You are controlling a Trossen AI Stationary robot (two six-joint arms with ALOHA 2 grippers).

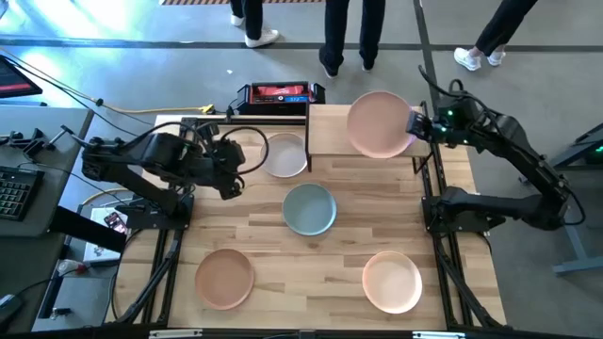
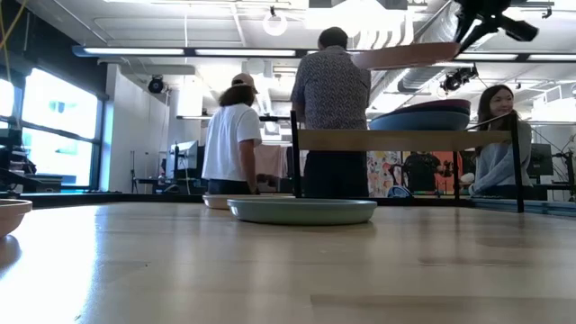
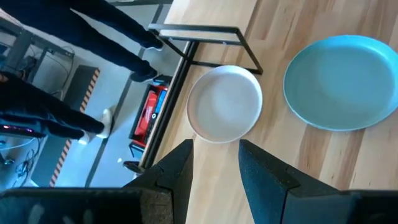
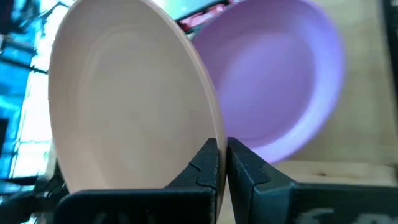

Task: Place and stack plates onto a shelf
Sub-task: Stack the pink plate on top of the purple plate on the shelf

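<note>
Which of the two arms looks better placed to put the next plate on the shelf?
The right. Its end effector already grips the pink plate by the rim, above the purple plate on the shelf. The left end effector is open and empty near the beige plate.

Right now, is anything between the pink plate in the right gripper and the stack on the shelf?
Nothing visible. The right gripper holds the pink plate by its rim above the shelf, directly over the purple plate topping the stack.
</note>
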